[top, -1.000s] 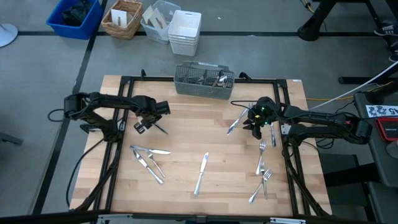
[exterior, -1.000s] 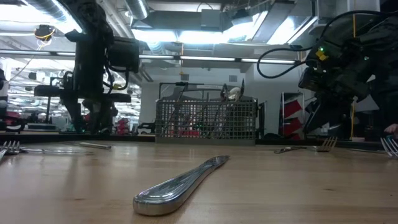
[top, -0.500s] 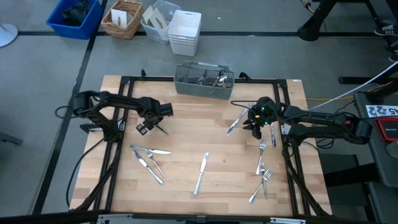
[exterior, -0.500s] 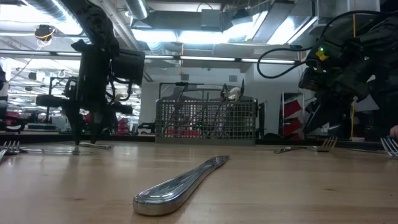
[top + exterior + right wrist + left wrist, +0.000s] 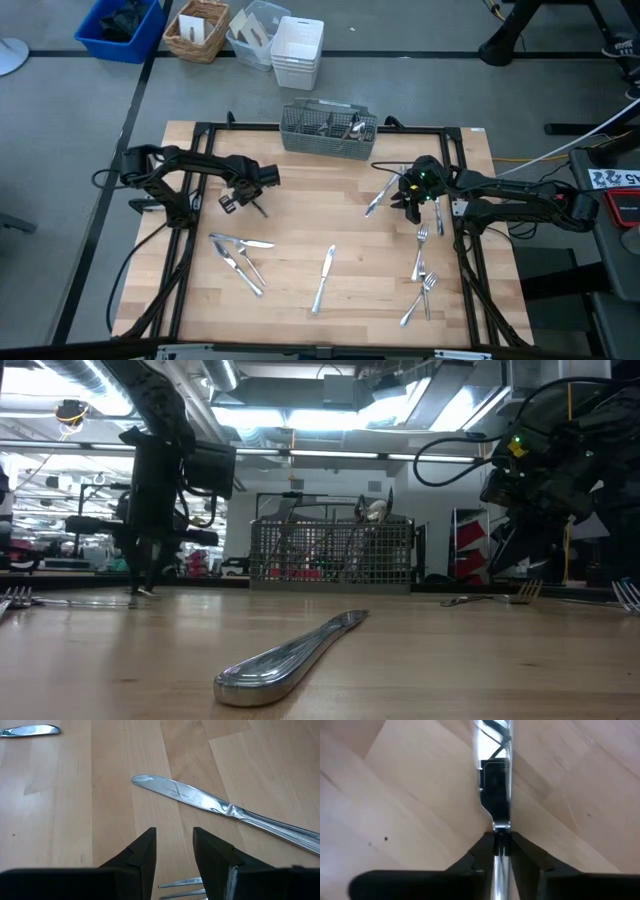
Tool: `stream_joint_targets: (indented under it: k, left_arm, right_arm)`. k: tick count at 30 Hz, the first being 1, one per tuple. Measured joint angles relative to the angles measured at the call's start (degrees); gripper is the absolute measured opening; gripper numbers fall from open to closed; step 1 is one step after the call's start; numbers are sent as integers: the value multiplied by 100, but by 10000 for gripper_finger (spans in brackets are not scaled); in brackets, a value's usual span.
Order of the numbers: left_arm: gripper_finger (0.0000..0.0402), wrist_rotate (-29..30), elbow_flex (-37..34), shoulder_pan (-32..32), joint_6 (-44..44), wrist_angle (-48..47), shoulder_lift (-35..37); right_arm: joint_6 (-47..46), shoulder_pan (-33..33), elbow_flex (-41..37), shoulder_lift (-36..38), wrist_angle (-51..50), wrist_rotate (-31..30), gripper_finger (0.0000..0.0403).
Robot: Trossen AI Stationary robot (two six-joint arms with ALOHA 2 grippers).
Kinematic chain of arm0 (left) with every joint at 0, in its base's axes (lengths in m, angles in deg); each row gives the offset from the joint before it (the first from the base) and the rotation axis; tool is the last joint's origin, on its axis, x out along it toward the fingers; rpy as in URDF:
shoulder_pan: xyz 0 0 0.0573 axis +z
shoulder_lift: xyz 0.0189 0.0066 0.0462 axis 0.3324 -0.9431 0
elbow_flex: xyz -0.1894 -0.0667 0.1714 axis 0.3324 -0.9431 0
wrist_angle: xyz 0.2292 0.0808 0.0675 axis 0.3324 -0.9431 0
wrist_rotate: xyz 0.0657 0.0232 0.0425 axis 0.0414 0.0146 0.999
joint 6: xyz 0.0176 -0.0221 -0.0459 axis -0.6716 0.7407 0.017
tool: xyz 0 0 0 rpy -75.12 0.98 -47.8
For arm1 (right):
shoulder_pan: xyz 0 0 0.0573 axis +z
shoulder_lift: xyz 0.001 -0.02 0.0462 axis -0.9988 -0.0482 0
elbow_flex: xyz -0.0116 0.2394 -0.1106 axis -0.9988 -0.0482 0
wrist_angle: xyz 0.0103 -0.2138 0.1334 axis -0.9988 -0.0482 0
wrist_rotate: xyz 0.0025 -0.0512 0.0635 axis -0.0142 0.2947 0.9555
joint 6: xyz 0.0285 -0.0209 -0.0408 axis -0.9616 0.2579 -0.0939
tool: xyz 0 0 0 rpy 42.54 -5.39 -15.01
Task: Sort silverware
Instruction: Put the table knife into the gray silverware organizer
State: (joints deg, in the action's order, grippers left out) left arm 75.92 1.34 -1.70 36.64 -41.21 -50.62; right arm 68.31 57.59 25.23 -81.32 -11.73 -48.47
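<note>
The silverware lies scattered on the wooden table (image 5: 300, 215). My left gripper (image 5: 243, 200) stands at the table's left, pointing down, shut on a table knife (image 5: 495, 785) that lies on the wood. My right gripper (image 5: 410, 197) hangs open at the right, slanting down over another knife (image 5: 200, 797) and a fork's tines (image 5: 180, 887), touching neither. The wire-mesh caddy (image 5: 328, 128) stands at the far edge with some silverware inside. My left gripper pinches the knife between its two fingers (image 5: 480, 855) at the narrow neck (image 5: 501, 827) where blade meets handle. The fingers come from above, pointing down, and lie across the knife. The knife lies on the table, its blade reaching away from the fingers.
A heap of silverware (image 5: 238, 255) lies near the left front, a single knife (image 5: 323, 278) in the middle front, and several forks (image 5: 422, 270) at the right front. Bins and a basket (image 5: 197, 30) stand on the floor beyond the far edge.
My left gripper has come down to the table top with a slight roll of the wrist, and its fingers have shut on the knife. The knife lies where it was. My right gripper has kept still.
</note>
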Motion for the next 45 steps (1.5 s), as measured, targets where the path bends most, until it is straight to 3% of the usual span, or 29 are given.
stream_joint_targets:
  k: [3,10,19,36,45]
  left_arm:
    - [24,-14,-2,0,-372,9,0]
    - [28,-38,-18,0,-1220,102,83]
    - [25,-279,-28,-15,-1496,374,424]
    - [33,-150,-20,-9,-2737,2355,435]
    - [34,-521,-20,-46,-2990,3053,439]
  right_arm:
    - [0,2,0,0,0,-1,131]
    - [0,2,0,0,4,-1,131]
    - [0,2,2,0,57,-1,131]
    - [0,2,2,0,61,-2,131]
    - [2,0,2,0,63,-2,131]
